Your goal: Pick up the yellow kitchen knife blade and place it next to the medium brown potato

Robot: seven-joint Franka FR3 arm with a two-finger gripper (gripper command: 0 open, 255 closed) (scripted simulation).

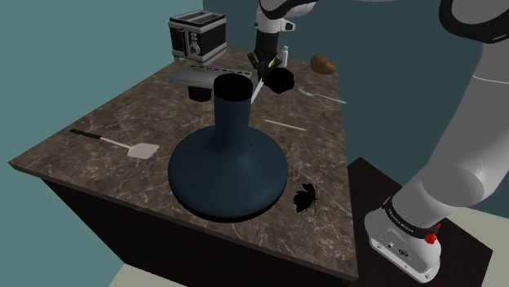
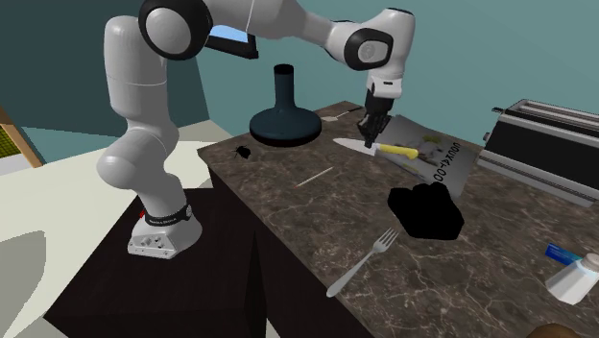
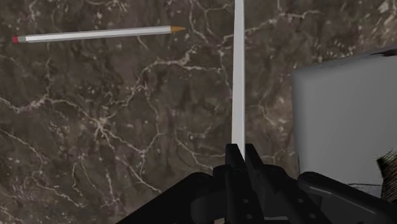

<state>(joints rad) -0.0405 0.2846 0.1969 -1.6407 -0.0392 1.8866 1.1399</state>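
Knife (image 2: 395, 150), yellow handle and pale blade (image 3: 238, 76), at the edge of a grey board (image 2: 437, 158) on the counter (image 2: 317, 221). The claw (image 2: 367, 137) is closed on the blade near the handle. A pencil (image 3: 95, 35) lies just beyond the tip. The brown potato (image 1: 323, 64) sits well apart, past a fork (image 2: 365, 261).

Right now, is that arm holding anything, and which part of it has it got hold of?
Yes: the knife, pinched in the tool by its pale blade, close to the yellow handle.
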